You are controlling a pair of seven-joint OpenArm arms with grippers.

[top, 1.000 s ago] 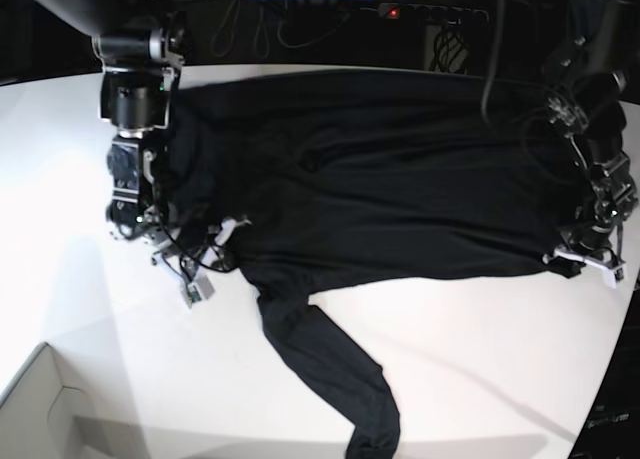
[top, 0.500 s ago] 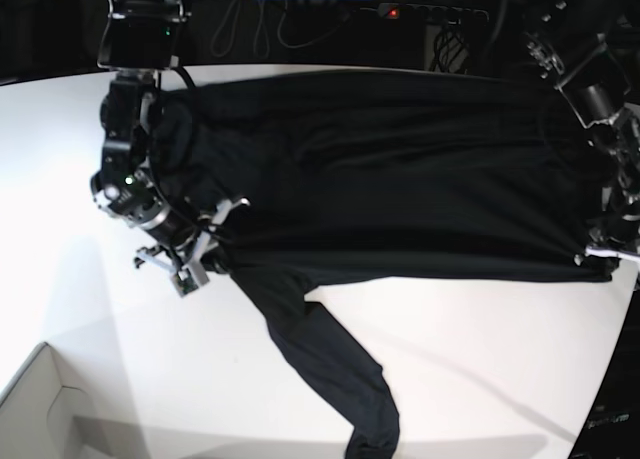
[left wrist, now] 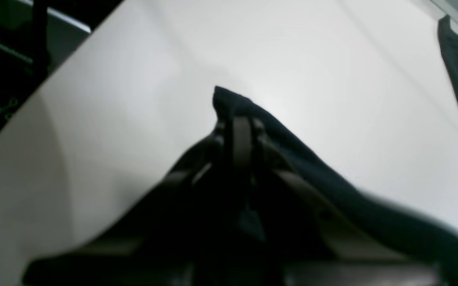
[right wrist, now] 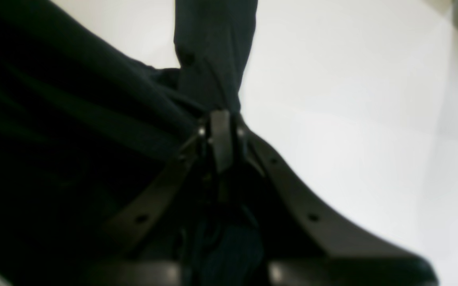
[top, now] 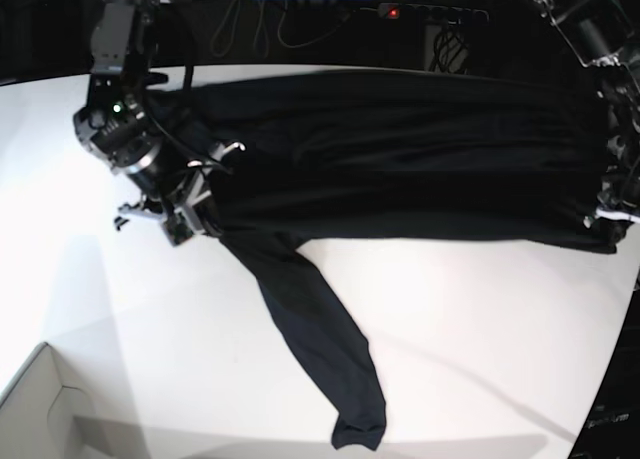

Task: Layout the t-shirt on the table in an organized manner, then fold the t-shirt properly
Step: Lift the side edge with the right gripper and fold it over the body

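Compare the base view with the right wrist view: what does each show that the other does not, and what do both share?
Only the base view shows the whole t-shirt stretched between both arms, the left gripper, a sleeve end and a white box corner. Only the right wrist view shows the right gripper shut on fabric up close. Both show black cloth and the white table.

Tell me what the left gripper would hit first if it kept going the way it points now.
Probably the table. The left gripper is shut on a corner of the t-shirt, whose pinched tip pokes just past the fingertips; beyond it only bare white tabletop shows. Depth is hard to judge here.
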